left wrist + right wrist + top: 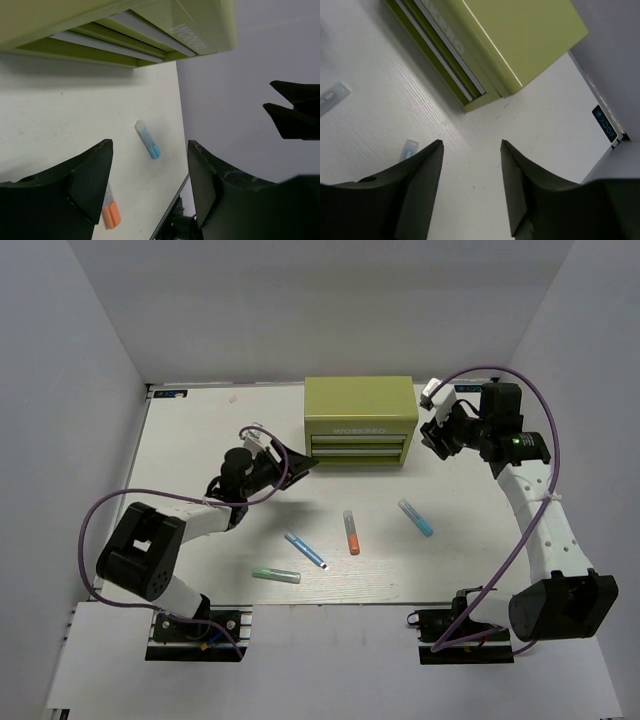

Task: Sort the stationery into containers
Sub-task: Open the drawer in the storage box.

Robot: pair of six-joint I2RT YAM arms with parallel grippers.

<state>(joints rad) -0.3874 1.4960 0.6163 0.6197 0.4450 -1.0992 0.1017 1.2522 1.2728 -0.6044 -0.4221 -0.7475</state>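
The lime-green chest [360, 420] stands at the back middle of the table, both front drawers shut. Four pens lie in front of it: light blue [415, 517], orange with a greyish cap [351, 532], blue with a white tip [305, 550], mint green [276, 576]. My left gripper [300, 462] is open and empty at the chest's lower left corner. In the left wrist view [150, 144] it frames the light blue pen [147, 139], and the orange pen [111, 212] shows beside one finger. My right gripper [432, 435] is open and empty just right of the chest [520, 35].
White walls close in the table on the left, back and right. A pale pen end [409, 149] shows beside my right gripper's finger in the right wrist view. The table's near edge [330, 602] runs just in front of the pens, ahead of the arm bases.
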